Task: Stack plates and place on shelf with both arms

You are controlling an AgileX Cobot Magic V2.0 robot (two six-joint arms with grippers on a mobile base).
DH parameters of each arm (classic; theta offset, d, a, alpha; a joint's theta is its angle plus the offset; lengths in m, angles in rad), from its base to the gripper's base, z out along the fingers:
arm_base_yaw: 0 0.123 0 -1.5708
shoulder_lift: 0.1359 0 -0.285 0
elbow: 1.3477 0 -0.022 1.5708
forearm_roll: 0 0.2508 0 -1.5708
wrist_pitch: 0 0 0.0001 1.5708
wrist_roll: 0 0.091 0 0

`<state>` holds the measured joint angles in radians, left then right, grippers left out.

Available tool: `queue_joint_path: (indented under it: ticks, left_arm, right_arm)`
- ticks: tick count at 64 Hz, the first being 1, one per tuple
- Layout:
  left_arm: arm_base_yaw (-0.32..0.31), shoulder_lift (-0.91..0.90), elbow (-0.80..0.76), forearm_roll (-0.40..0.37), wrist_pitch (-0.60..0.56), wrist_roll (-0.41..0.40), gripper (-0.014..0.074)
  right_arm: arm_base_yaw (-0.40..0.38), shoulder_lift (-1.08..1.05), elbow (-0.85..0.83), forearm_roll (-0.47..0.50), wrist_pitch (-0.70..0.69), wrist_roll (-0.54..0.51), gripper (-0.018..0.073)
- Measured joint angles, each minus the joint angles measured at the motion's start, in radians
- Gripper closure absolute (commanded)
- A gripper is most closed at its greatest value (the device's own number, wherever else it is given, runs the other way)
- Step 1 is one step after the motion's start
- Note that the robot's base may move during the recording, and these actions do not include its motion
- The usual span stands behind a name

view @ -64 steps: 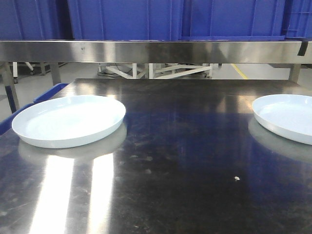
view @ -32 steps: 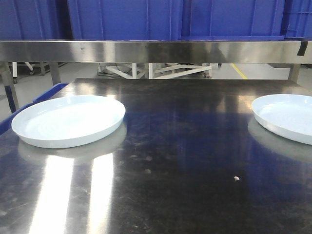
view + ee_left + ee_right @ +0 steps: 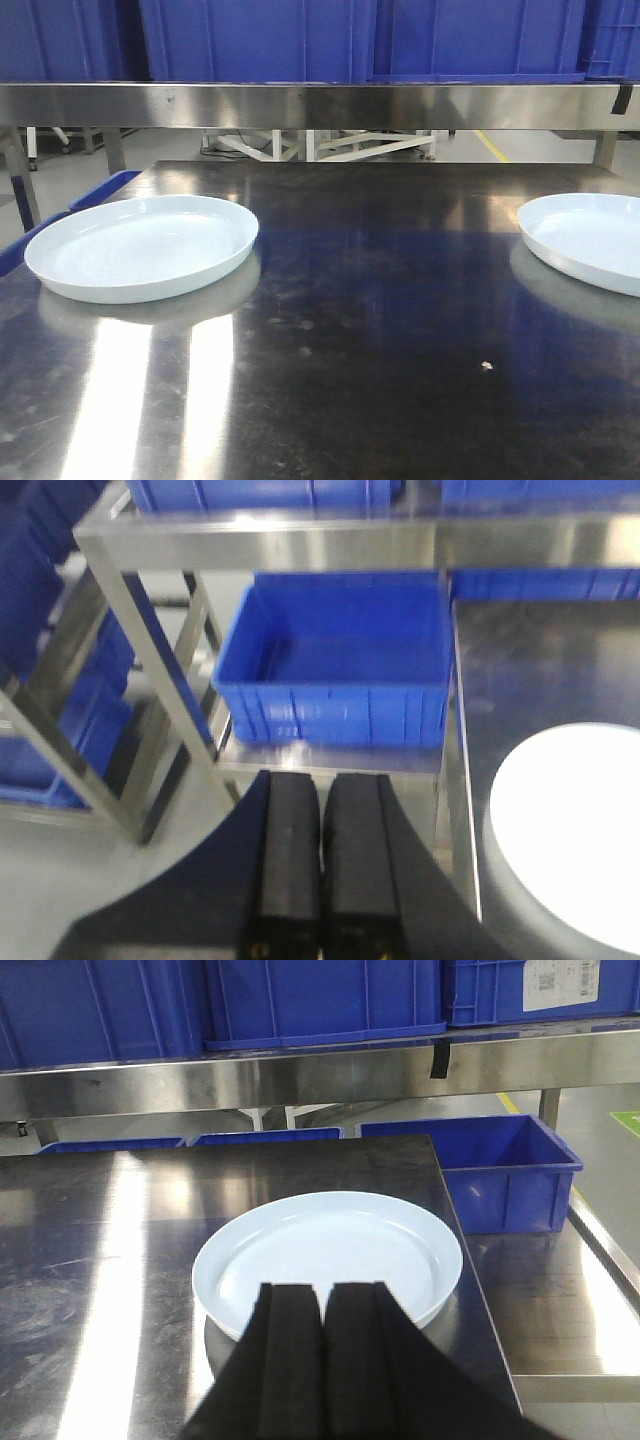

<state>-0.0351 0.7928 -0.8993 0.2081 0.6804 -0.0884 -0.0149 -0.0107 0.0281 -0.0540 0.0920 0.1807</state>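
Observation:
Two white plates lie on the dark steel tabletop (image 3: 380, 300). One plate (image 3: 140, 245) is at the left, the other plate (image 3: 590, 240) at the right edge of the front view. The shelf rail (image 3: 320, 105) runs across the back. Neither gripper shows in the front view. My left gripper (image 3: 322, 780) is shut and empty, hovering left of the table edge, with the left plate (image 3: 570, 830) to its right. My right gripper (image 3: 322, 1290) is shut and empty, above the near rim of the right plate (image 3: 330, 1255).
Blue crates (image 3: 300, 40) stand on the shelf above the rail. An open blue crate (image 3: 340, 655) sits on a lower tier left of the table; another (image 3: 510, 1170) sits right of it. A rack post (image 3: 160, 690) slants nearby.

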Motion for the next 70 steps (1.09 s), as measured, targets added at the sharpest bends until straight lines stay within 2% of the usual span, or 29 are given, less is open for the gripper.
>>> queue_joint_path:
  ticks: [26, 45, 70]
  left_arm:
    - [0.0, 0.06, -0.002, -0.006, 0.031, 0.0, 0.0513]
    - [0.0, 0.06, -0.004, -0.01, -0.047, 0.0, 0.0513]
    - [0.0, 0.06, -0.004, -0.014, -0.044, 0.0, 0.0513]
  right_arm:
    - [0.0, 0.0, 0.0, 0.0, 0.0, 0.0, 0.0536]
    - [0.0, 0.0, 0.0, 0.0, 0.0, 0.0, 0.0536]
    - [0.0, 0.0, 0.0, 0.0, 0.0, 0.0, 0.0536]
